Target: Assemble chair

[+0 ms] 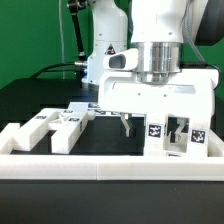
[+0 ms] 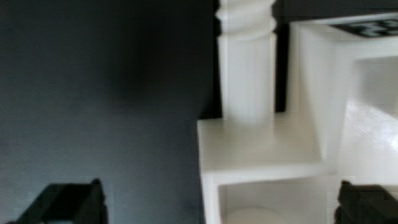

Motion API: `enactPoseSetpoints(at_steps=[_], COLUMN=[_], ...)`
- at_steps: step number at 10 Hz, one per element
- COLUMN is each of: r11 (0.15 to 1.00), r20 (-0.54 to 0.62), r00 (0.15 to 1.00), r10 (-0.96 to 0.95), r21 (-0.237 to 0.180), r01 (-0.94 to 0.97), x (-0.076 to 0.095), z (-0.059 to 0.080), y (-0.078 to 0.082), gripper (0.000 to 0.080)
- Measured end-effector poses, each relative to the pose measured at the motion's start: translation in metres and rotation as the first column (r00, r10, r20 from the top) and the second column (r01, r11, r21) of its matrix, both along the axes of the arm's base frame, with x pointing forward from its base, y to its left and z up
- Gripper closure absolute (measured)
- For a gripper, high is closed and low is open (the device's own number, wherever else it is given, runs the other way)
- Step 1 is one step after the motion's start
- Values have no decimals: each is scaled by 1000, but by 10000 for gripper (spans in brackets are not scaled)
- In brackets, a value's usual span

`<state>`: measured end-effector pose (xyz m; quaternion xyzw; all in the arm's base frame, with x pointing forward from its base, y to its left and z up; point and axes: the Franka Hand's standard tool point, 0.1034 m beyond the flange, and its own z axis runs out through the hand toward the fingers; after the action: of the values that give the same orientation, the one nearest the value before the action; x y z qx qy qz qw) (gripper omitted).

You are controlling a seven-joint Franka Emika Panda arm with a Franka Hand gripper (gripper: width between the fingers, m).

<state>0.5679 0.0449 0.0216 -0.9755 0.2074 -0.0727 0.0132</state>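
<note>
Between the two dark fingertips (image 2: 71, 203) of the gripper (image 2: 217, 205) sits a white hollow block (image 2: 267, 160) of the chair. The jaws stand most of the way open, one on either side of it and apart from it, so nothing is held. That straddle looks like lining up for a grasp, not a grip.

One round post (image 2: 247, 60) rises from the block, and one slab (image 2: 347, 90) stands just beside it, bearing one tag (image 2: 356, 28) at its far end. They appear joined into one piece, which would explain the wide opening.

From the exterior view, the gripper (image 1: 147, 122) hangs straight down over this partly built chair section (image 1: 175, 138), which is on the exterior view's right and shows two tags on its front. Well apart, on the exterior view's left, lies one cluster of loose chair parts (image 1: 50, 128); at least two carry tags, but they are too crowded to count. One border rail (image 1: 100, 166) runs along the front of the black table (image 1: 110, 135), probably to keep the parts in reach.
</note>
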Motion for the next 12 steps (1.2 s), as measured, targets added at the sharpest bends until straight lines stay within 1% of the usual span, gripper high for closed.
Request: enactPoseSetpoints(at_steps=[2,3,4,6,7,8,9,12], r11=[1000,1000,1000,1000,1000,1000,1000,1000], r20=[-2,0,-4,-10,-11,-15,-17,-19], r00=[1000,1000,1000,1000,1000,1000,1000,1000], r10=[-1,-1,-1,2,1,-3,-3,6], r21=[-2,-2,1,3,1,-2,-3,-4], r01=[1,1,1,-2,-1,3,3,-6], x=[3,6,7,7,6,4,3,2], z=[-4,-4,-4,-4,-4,-5,-6,-6], y=[2,2,2,2,0,-3,-4,-5], gripper=[150,150,272,548,548,729,760,760])
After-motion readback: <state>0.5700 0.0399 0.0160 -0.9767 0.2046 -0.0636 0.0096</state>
